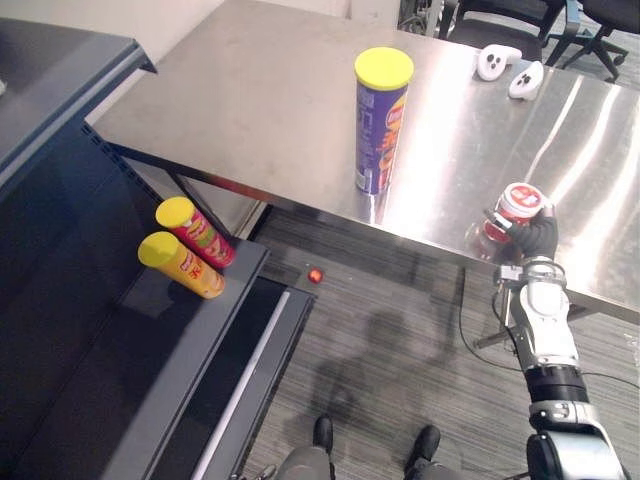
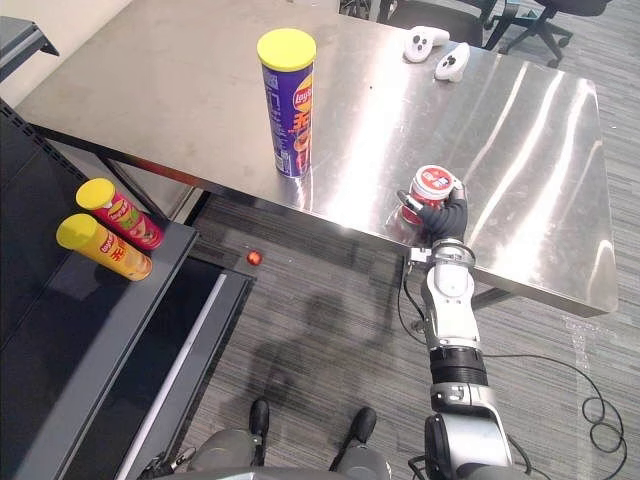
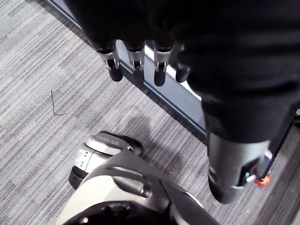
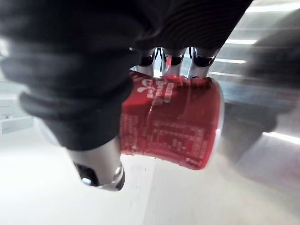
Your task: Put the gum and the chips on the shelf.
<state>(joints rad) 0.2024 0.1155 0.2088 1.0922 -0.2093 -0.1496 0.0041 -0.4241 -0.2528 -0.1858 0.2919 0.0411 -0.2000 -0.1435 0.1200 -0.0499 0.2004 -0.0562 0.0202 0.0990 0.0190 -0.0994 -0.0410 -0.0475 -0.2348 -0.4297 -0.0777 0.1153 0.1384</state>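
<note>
Stainless steel forms the wide surface (image 2: pixel 180 90), and the small red plastic gum tub with a white lid (image 2: pixel 428 190) sits at its near edge. The right hand (image 2: pixel 447 215) has it. In the right wrist view the fingers (image 4: pixel 172 60) curl round the far side of the tub and the thumb closes on the near side. This looks like a firm wrap meant for carrying, though I cannot tell whether the base is clear of the metal.

Well apart from it, nearer the shelf side, the tall purple chips tube with a yellow lid (image 2: pixel 288 105) stands upright and untouched. The left hand (image 3: pixel 160 65) hangs over the grey carpet floor (image 3: pixel 56 56) with straight fingers, holding nothing.

The dark metal shelf (image 2: pixel 60 330) lies to the robot's left, lower than the surface. A red tube with a yellow cap (image 2: pixel 120 215) and an orange tube with a yellow cap (image 2: pixel 105 248) lie side by side on it, touching. They fill the near corner, so free room is likely further along. Two white handheld controllers (image 2: pixel 424 42) rest at the far edge, and a small red object (image 2: pixel 254 257) lies on the floor between surface and shelf.
</note>
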